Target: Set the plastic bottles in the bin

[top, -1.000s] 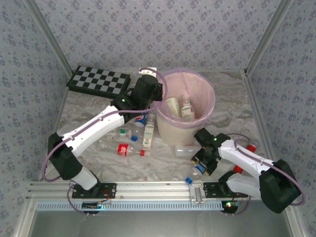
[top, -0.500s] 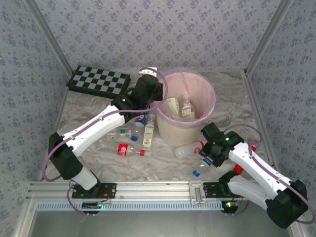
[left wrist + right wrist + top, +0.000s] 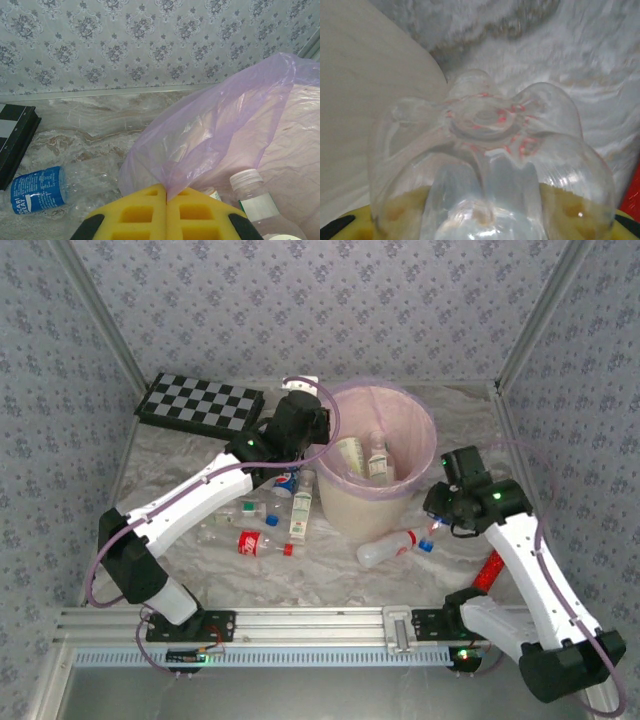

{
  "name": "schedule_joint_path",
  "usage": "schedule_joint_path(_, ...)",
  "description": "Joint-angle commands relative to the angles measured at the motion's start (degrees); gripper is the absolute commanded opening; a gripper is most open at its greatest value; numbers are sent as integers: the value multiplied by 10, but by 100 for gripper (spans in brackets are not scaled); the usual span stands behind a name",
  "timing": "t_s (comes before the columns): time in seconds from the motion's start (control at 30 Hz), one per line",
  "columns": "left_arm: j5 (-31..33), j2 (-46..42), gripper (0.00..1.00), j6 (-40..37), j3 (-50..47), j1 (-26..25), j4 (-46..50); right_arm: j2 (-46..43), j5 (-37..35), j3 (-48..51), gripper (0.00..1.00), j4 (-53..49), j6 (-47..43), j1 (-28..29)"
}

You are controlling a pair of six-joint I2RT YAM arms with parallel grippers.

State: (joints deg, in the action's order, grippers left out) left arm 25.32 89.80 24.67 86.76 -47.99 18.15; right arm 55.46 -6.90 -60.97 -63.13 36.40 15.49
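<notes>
Honestly, the step in hand looks like getting the clear bottle [image 3: 485, 150] over the rim, so the right gripper [image 3: 487, 222] needs height first. Its yellow jaws are clamped on either side of the bottle's body, base pointing back toward the wrist, just beside the bin [image 3: 375, 510] and seemingly below its lip. Best bet is to lift straight up, swing in, and let go only once it's well inside the pink bag [image 3: 215, 125]. The right arm [image 3: 530, 560] is folded high, wrist dipping toward the bin. The left arm [image 3: 200, 495] stretches across the table [image 3: 470, 410], and the left gripper [image 3: 166, 210] is pinched tight on the bag's edge at the left rim. A few bottles [image 3: 377, 455] are already inside, and others, like a red-labelled bottle [image 3: 255, 543], lie left of the bin.
</notes>
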Motion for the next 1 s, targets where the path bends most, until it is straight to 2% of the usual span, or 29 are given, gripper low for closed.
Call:
schedule_joint_path(0.0,12,-2,0,4,0,3,5,-5,3,-46,28,-21,-125,-38)
schedule_joint_path(0.03,11,-2,0,5,-1,3,6,1,-1,-63,25,-29,-142,-50)
schedule_joint_path(0.13,7,-6,0,9,-6,3,4,18,-25,-123,23,-48,-183,-78)
schedule_joint_path(0.27,8,-14,0,8,-13,3,1,22,-36,-201,15,-22,-219,-101)
schedule_joint_path(0.5,3,-16,0,9,-17,3,4,99,12,-370,9,25,-236,-103)
schedule_joint_path(0.7,4,-17,0,10,-21,3,2,163,68,-472,3,53,-211,-54)
schedule_joint_path(0.83,3,-17,0,8,-20,3,-2,251,75,-552,3,-12,-198,4)
schedule_joint_path(0.97,-3,-21,0,12,-26,2,-2,327,45,-598,3,-76,-208,63)
